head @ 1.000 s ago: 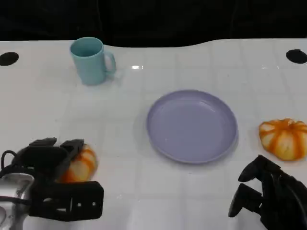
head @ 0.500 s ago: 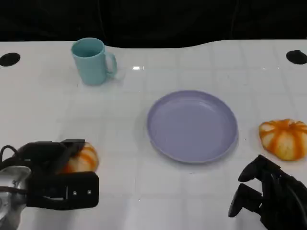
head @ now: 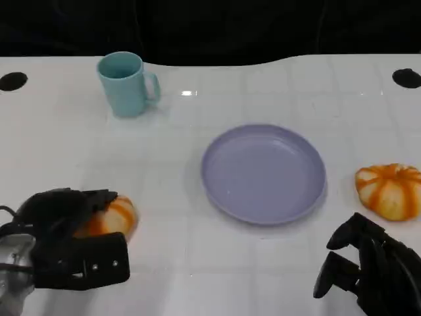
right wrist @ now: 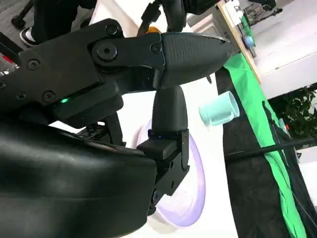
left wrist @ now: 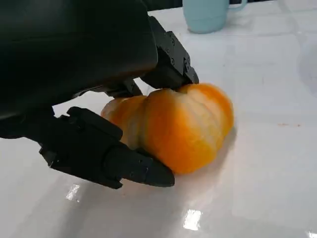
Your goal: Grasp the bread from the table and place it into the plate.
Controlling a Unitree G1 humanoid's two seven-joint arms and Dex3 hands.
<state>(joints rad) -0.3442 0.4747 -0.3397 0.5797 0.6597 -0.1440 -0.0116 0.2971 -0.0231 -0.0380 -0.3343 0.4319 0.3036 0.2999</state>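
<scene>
An orange-and-white pumpkin-shaped bread [head: 117,217] lies on the white table at the near left. My left hand [head: 62,240] closes around it; in the left wrist view one finger [left wrist: 171,57] presses on top of the bread [left wrist: 183,126] and another [left wrist: 114,158] lies against its lower side. The bread still rests on the table. The lilac plate [head: 263,172] sits mid-table, well to the right of this bread, with nothing in it. At the near right my right hand [head: 368,266] hovers with fingers apart and holds nothing.
A second, similar bread [head: 389,189] lies right of the plate, just beyond my right hand. A light blue mug [head: 125,83] stands at the far left. Two black round holes [head: 12,80] [head: 406,77] mark the table's far corners.
My left hand has sunk lower and its fingers have closed in on the bread, which has shifted slightly to the right. The right hand has not moved.
</scene>
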